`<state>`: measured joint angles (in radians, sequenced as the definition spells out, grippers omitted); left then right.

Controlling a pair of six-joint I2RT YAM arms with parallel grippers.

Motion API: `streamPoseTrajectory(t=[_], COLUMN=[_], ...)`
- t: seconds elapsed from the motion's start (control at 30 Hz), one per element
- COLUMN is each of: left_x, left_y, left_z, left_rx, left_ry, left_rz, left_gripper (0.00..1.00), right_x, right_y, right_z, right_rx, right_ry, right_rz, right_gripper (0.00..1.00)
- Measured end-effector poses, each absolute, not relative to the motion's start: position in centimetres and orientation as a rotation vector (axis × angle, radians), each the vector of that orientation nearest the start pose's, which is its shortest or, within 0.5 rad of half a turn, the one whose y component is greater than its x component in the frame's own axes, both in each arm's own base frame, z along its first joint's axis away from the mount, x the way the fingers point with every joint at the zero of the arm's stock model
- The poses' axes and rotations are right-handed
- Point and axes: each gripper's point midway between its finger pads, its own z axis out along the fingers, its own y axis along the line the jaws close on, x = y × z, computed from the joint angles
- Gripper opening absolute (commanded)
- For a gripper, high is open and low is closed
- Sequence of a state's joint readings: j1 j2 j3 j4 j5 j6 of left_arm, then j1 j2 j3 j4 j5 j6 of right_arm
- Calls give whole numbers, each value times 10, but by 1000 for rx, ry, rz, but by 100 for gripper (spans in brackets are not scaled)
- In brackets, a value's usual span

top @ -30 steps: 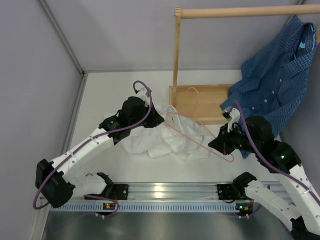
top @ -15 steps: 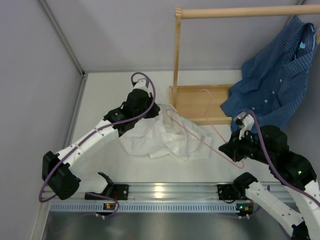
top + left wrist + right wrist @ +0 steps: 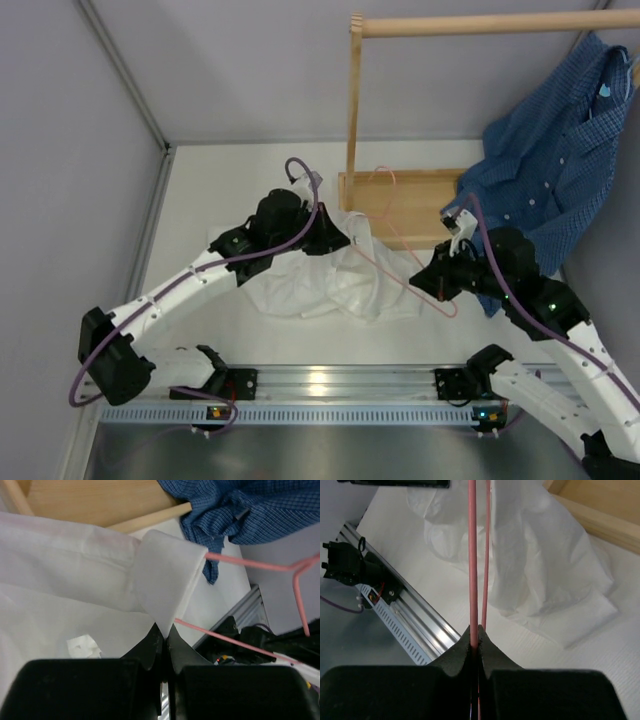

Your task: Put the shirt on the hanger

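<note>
Left claw pinching shirt, arm stretched forward over table — right claw clamped on hanger, elbow bent.

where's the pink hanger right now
The hanger is clamped in the right gripper, right of centre in the top view, over the right edge of the shirt with its hook above the wooden frame base.

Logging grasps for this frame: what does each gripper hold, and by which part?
Left gripper pinches the shirt at the corner of a collar flap; right gripper clamps the hanger by its wire.
</note>
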<state>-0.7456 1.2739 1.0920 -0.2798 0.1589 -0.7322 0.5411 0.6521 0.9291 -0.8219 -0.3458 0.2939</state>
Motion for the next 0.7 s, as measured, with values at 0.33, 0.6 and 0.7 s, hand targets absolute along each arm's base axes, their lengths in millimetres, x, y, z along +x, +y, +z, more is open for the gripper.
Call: streamPoseTrajectory(t=[0.33,0.6,0.7], left_x=[206,204,197], left_y=[-299,-256,-254], left_z=[301,340,344], left_rx=[406,439,478], left_ry=[2083,2027,2025], left_rz=[-1139,-910,-916], left_gripper=[0,0,0], right_x=[150,133,134], right_y=[226,254,262], right_z=[256,248,260], right_rx=[-642,-857,-862], right_ry=[1912,1869,1802], right_rz=[1197,1279,1279], right_gripper=[0,0,0])
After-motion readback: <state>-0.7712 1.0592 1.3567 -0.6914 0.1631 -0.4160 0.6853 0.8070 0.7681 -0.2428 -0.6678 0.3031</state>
